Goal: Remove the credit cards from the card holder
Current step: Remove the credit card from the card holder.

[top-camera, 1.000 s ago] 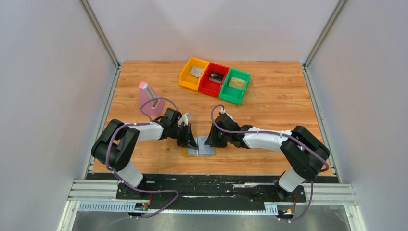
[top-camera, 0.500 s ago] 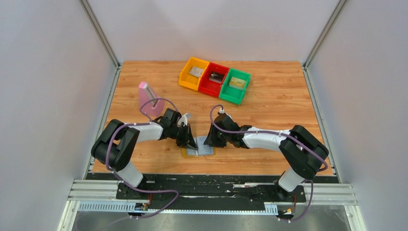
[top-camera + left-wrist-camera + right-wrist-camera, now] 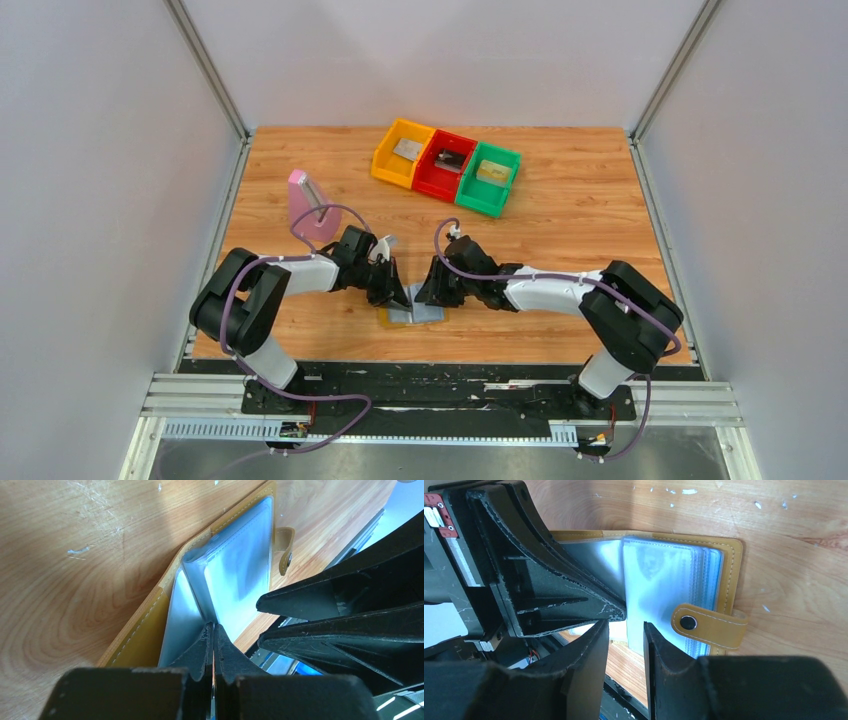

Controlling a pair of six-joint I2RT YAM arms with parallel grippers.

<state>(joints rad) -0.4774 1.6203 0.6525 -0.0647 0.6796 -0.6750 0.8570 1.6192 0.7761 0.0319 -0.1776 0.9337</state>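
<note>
- Nearest the arms' bases, the card holder (image 3: 428, 312) lies open and flat on the wooden table (image 3: 560, 230), mustard cover down, close to the near edge and centred between the two arms.
- The left gripper (image 3: 398, 295) is clenched, its tips pressed together at the fold of the clear sleeves (image 3: 240, 575). Whether a thin sleeve is pinched between them cannot be told.
- The right gripper (image 3: 425, 292) faces it from the other side. Its jaws stand apart at the sleeves' lower edge, clamped on nothing visible.
- Farther back on the left stands a pink block (image 3: 312, 208).
- Farthest back sit a yellow bin (image 3: 403, 152), a red bin (image 3: 445, 163) and a green bin (image 3: 489, 177), each holding one of the credit cards (image 3: 406, 149).
- Judgement: the step in hand looks like leafing through the sleeves for any card left. The next move calls for parting one sleeve cleanly while the holder is held down.
- Only the overhead view shows the bins and the cards.
- Only the wrist views show up close the sleeves, which look empty, and the snap tab (image 3: 709, 625). Both wrist views show the gap between the right gripper's jaws.
</note>
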